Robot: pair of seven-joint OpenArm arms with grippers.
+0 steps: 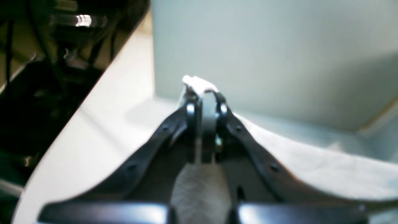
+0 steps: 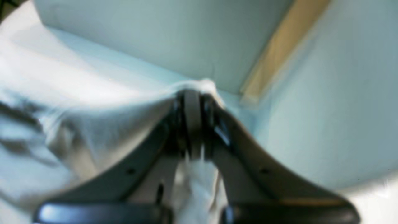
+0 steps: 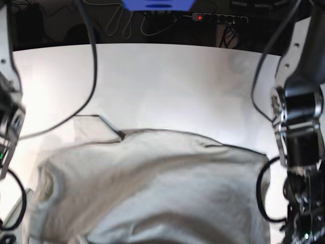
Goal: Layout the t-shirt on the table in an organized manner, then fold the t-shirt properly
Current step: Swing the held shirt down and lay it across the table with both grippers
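Both End Effectors Grip the T-Shirt Near the Tabletop's Edge

We have the t-shirt (image 3: 193, 188) held up in loose, rumpled folds above the near part of the tabletop (image 3: 167, 81), the side toward the bottom of the base view. The cloth is light beige-grey, and broad creases run slantwise over its middle. Its far margin makes a gentle arch between our two arms, and a pale flap (image 3: 94, 128) with a dark outline lies just beyond that margin, toward our left arm. The tabletop's curved far edge is well apart from the cloth, with cables (image 3: 122, 18) and a power strip (image 3: 221, 19) beyond it.

We keep the left end effector (image 1: 203, 96) clamped on the t-shirt, its tips together with a bit of pale fabric poking out past them. We have the right end effector (image 2: 194, 93) clamped on the t-shirt too, the fabric draping away from its tips, though that view is blurred. Behind the tips, both wrist views show a large grey-green panel (image 1: 264, 56); we cannot tell exactly what it is.
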